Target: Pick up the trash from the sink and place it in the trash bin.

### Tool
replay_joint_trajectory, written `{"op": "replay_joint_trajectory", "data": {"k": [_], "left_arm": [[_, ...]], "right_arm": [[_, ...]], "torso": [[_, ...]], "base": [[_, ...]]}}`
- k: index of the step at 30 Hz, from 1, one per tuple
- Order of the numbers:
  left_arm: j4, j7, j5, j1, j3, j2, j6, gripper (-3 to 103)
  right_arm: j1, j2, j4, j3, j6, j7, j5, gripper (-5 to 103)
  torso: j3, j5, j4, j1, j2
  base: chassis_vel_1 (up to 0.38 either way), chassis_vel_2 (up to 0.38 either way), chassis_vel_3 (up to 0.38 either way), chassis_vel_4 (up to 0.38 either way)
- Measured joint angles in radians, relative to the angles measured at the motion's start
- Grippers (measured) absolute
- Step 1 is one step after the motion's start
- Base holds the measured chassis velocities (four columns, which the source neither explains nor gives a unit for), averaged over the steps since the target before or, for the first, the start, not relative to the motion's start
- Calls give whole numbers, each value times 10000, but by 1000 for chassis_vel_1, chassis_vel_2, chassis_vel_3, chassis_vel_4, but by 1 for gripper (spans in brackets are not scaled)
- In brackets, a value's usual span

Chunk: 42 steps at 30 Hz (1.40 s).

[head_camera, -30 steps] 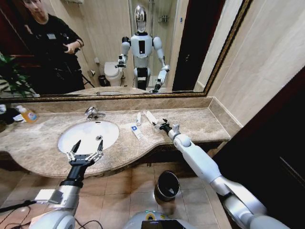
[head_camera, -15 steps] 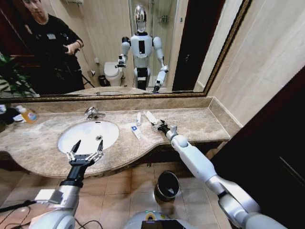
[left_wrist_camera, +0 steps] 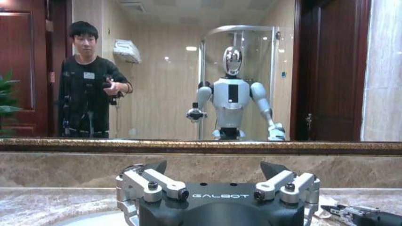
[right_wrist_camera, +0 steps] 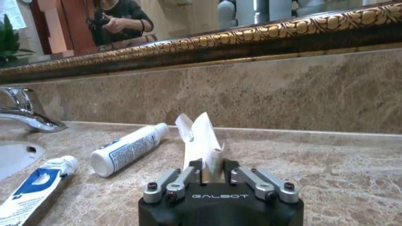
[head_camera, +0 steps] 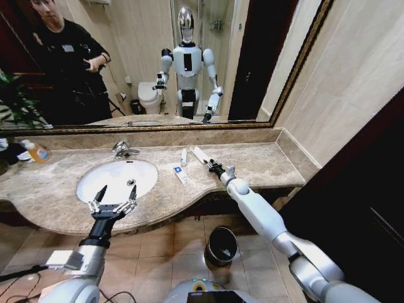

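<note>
The right gripper [right_wrist_camera: 210, 173] is closing on a flat white packet [right_wrist_camera: 199, 141] lying on the countertop [head_camera: 265, 161]; the right wrist view shows this clearly. The left gripper [head_camera: 112, 203] hangs wide open, holding nothing, over the sink [head_camera: 117, 178] edge.

You've got the sink [head_camera: 117, 179] set in the left part of the countertop [head_camera: 265, 165], faucet [head_camera: 123, 149] behind it. Right of the basin sit a toothpaste tube [head_camera: 181, 173], a small bottle [head_camera: 184, 157] and a flat packet [head_camera: 201, 154]. The trash bin [head_camera: 221, 245] is on the floor below, in front of the counter.
</note>
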Motion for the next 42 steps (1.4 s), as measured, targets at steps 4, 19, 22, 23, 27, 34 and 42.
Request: {"op": "replay_joint_trajectory", "data": {"k": [4,19,22,23,27,34,42], "left_arm": [[0,0,0,0,0,0,0,100],[0,0,0,0,0,0,0,100],[0,0,1,0,0,0,0,100],[0,0,0,0,0,0,0,100],[0,0,0,0,0,0,0,100],[0,0,0,0,0,0,0,100],[1,0,0,0,0,0,0,100]], "right_arm": [[-29,9,17,4,47,-12,-59,9],[-222,-302,823,2,-49,57,61,0],[-371,-513,1191,31,-149,114,139,0],[-432,-587,1310,53,-167,131,159,0],[-632,-773,1610,180,-172,135,165,0],[-1258,-1071,2183,677,-145,-34,136,0],[-2721,-1574,3302,1581,-122,-369,77,0]], "torso": [[0,0,0,0,0],[0,1,0,0,0],[0,1,1,0,0],[0,1,0,0,-1],[0,1,0,0,0],[0,2,0,0,0],[0,3,0,0,-1]], "base": [[0,0,0,0],[0,0,0,0],[0,0,0,0],[0,0,0,0],[0,0,0,0],[0,0,0,0],[0,0,0,0]]}}
